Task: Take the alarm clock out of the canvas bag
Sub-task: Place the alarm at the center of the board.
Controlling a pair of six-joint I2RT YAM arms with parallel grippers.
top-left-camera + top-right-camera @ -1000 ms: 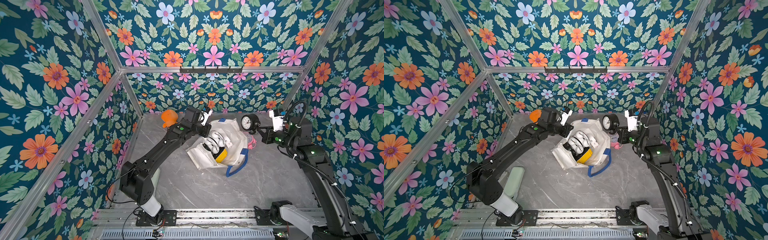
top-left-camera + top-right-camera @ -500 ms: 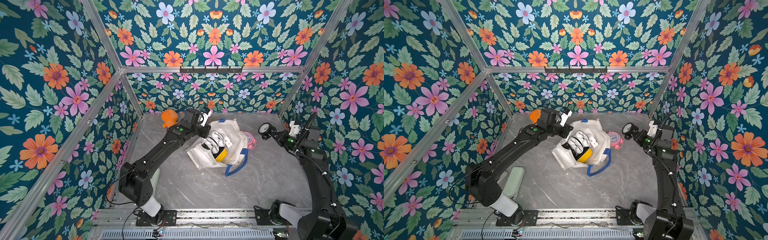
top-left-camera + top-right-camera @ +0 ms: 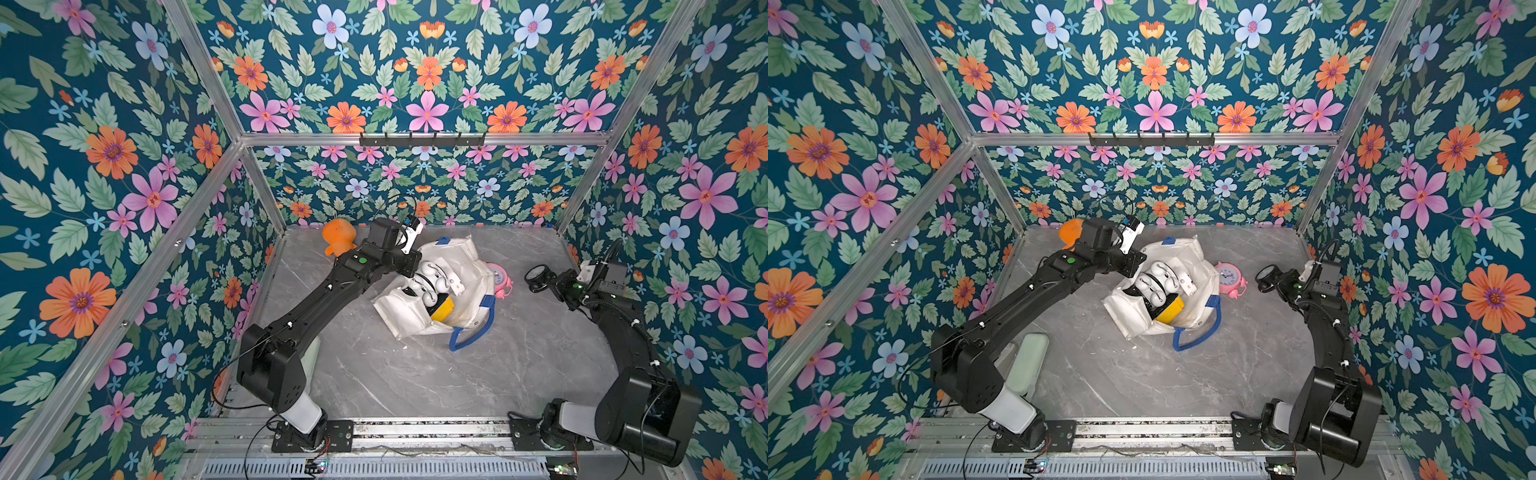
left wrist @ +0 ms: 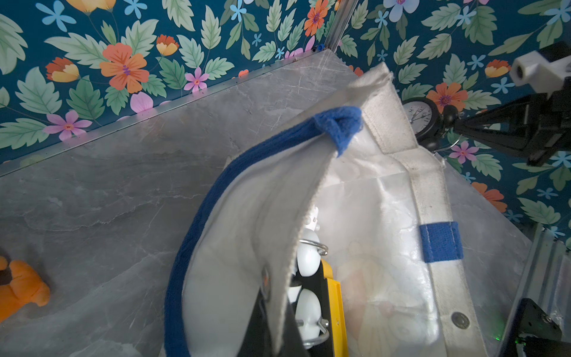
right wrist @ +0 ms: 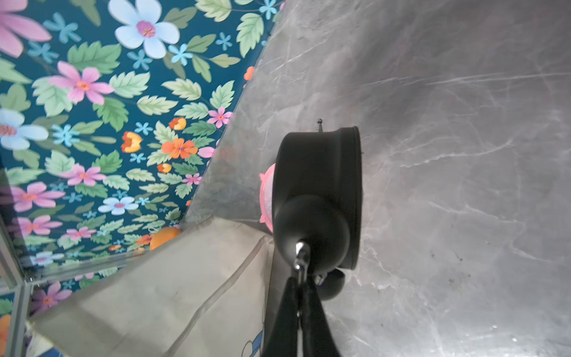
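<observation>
The canvas bag [image 3: 465, 257] [image 3: 1200, 266] lies open on the grey table. My left gripper [image 3: 415, 270] [image 3: 1138, 266] [image 4: 272, 296] is shut on its upper edge by the blue handle [image 4: 197, 222], holding the mouth up. Two white clocks [image 3: 430, 282] [image 4: 307, 256] and a yellow one [image 3: 442, 309] lie inside. To the right, clear of the bag, my right gripper [image 3: 555, 282] [image 3: 1281, 280] [image 5: 301, 278] is shut on the metal top loop of a black alarm clock [image 3: 537, 276] [image 3: 1266, 276] [image 5: 318, 185], held off the table.
A pink alarm clock [image 3: 500, 280] [image 3: 1229, 276] stands on the table between the bag and the black clock. An orange plush toy [image 3: 338, 241] [image 3: 1069, 232] sits at the back left corner. A pale green block [image 3: 1030, 365] lies behind the left arm's base.
My right arm has carried the black clock away from the bag's mouth, rightward and toward the front, past the pink clock. The left gripper still holds the bag edge in place.
</observation>
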